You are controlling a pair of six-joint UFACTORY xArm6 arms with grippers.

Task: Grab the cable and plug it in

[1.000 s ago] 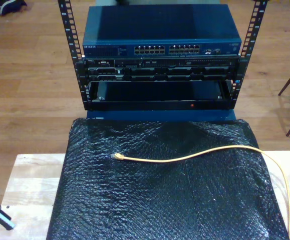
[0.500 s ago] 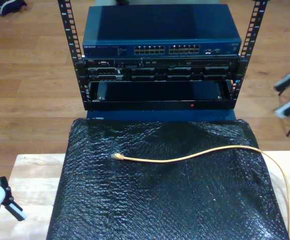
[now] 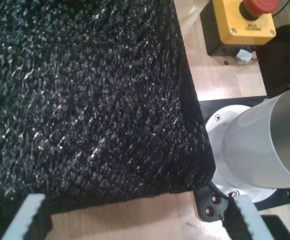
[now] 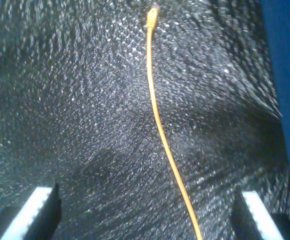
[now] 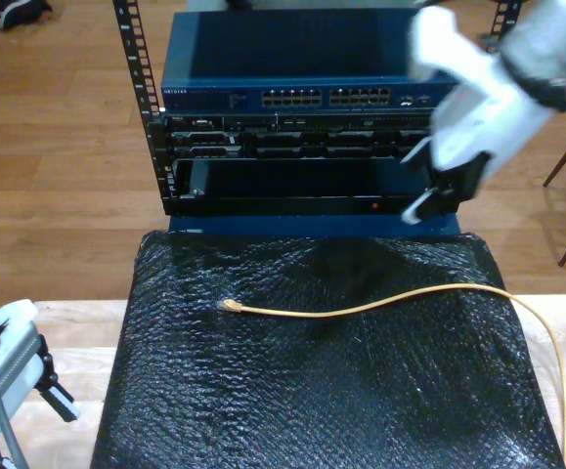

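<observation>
We see the cable [image 5: 361, 308] lying loose on the black bubble-wrap mat [image 5: 312, 391] that covers most of the wooden table [image 5: 67, 332], and we place everything else against that mat. The cable's small plug [image 5: 228, 306] rests on the mat's middle, toward the exterior view's left, and the yellow-orange line runs from it across the mat to the edge at the exterior view's right, where it bends down along that edge. Beyond the mat's far edge stands a rack [image 5: 307, 147] with a blue network switch [image 5: 312, 68] on top, its row of ports [image 5: 326, 97] facing the mat, and darker units stacked beneath it. My second gripper [image 5: 437, 193] hangs above the mat's far corner at the exterior view's right, in front of the rack, partly hiding the switch's end; in the second wrist view its jaws stand wide apart with nothing between them, and the cable [image 4: 160, 125] and its plug [image 4: 151, 16] lie on the mat [image 4: 84, 100] below. My first gripper [image 5: 53, 391] sits just off the mat's near corner at the exterior view's left, over bare wood; in the first wrist view its fingers [image 3: 27, 217] are spread apart and empty, above the mat's corner [image 3: 84, 100]. Just beside that corner we see an arm's round white base [image 3: 250, 155], and further along the mat's edge a yellow box with a red stop button [image 3: 242, 22] on the table.
</observation>
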